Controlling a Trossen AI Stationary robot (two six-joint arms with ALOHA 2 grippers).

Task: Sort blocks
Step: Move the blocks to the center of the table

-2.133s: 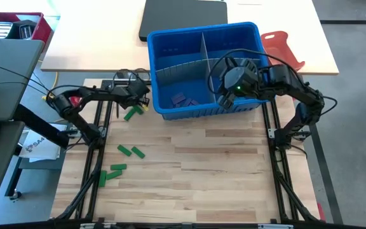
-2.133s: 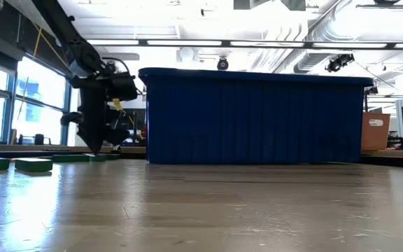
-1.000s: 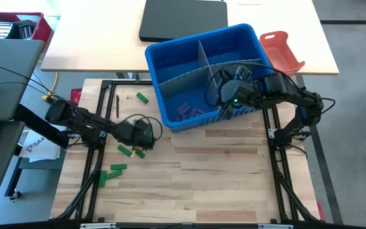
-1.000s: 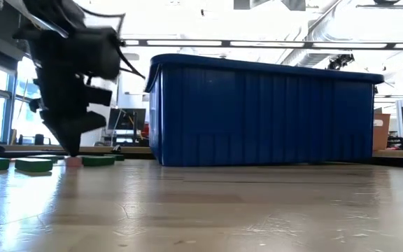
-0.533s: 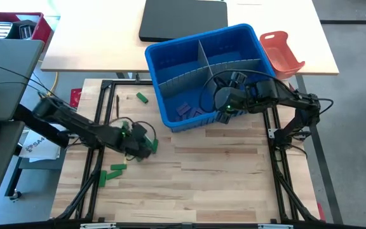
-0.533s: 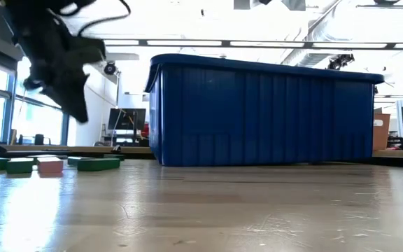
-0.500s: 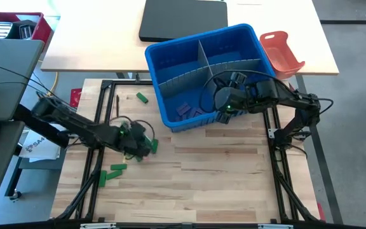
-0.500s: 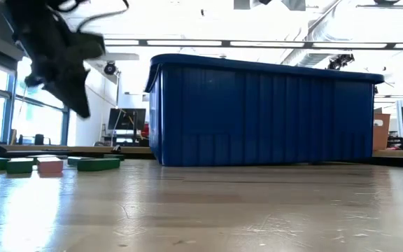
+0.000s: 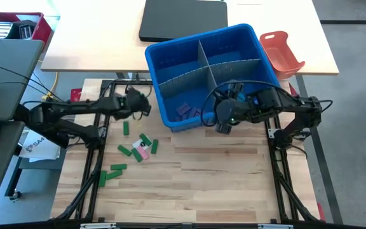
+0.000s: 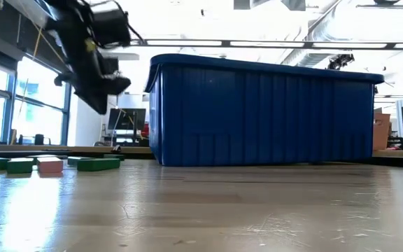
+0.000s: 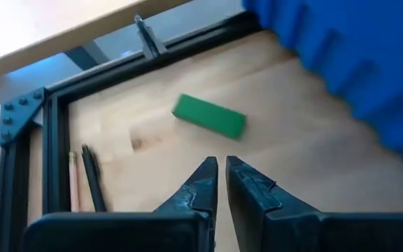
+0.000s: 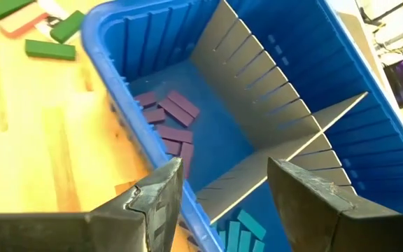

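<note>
High view — flat green blocks [image 9: 143, 141]; one pink

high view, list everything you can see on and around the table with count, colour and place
bin: one, blue, back centre of the table
dividers: grey, crossing inside the bin
purple blocks: a few, in the bin's front left compartment
blue blocks: a few, in another compartment, seen from the right wrist
green blocks: about seven, scattered on the wood left of the bin
pink block: one, among the green ones
tray: one, orange-red, right of the bin
black case: one, on the far table
left pincer: shut, empty, above a green block
right pincer: open, over the bin's front rim
</note>
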